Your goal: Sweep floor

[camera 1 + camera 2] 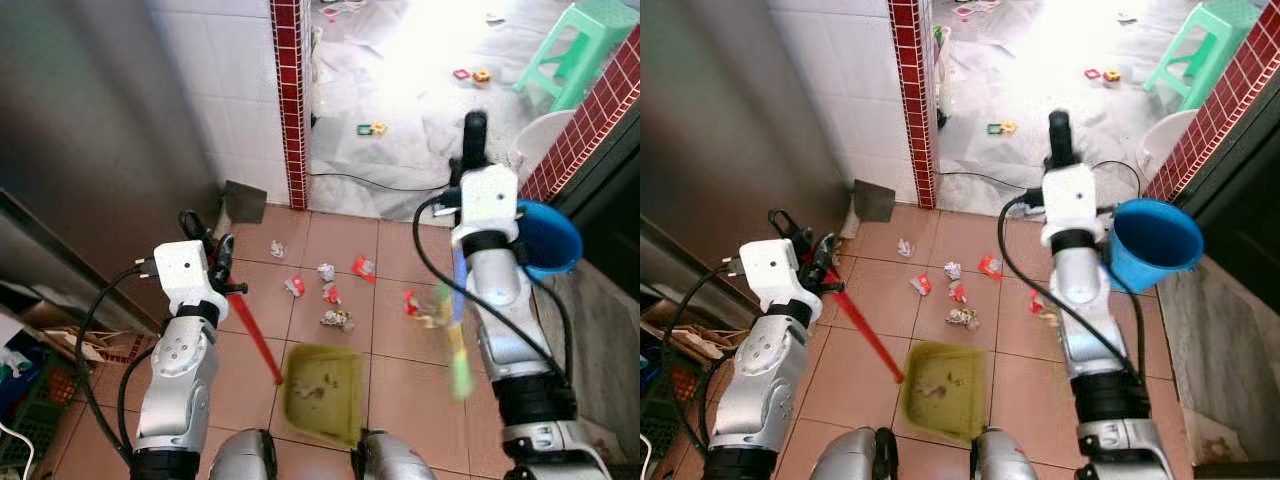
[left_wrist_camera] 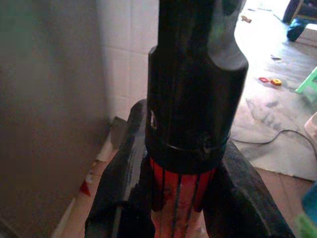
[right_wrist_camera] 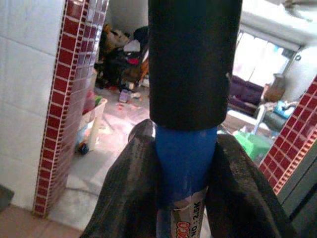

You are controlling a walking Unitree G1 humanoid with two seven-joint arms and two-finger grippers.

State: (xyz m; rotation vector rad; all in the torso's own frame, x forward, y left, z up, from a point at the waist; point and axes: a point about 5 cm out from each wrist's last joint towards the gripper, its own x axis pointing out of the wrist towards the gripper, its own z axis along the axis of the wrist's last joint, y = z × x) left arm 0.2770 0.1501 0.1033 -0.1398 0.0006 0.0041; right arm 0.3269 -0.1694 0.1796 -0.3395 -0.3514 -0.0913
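Left arm is bent at the elbow and raised beside the grey wall, and the left end effector is clamped around the red dustpan handle; in the left wrist view both black fingers press on the ribbed red shaft just under its black cap; the handle slants down from that grip to the yellow-green dustpan, which sits flat on the tiled floor between the robot's two arms; inside the pan a few pale specks of dirt, hard to make out.

Right arm stands nearly upright to the right of the dustpan, wrist high; the right end effector is closed on the blue broom handle, fingers on either side just below its black top; the broom hangs down along the forearm, its green bristle end blurred and its outline unclear; in the right eye view the arm hides most of it.

Litter, red and white crumpled scraps, lies scattered on the tiles just beyond the dustpan's far edge; a blue bucket sits right of the right arm, its inside visible; a green stool, cut off at the frame's edge, stands well beyond.
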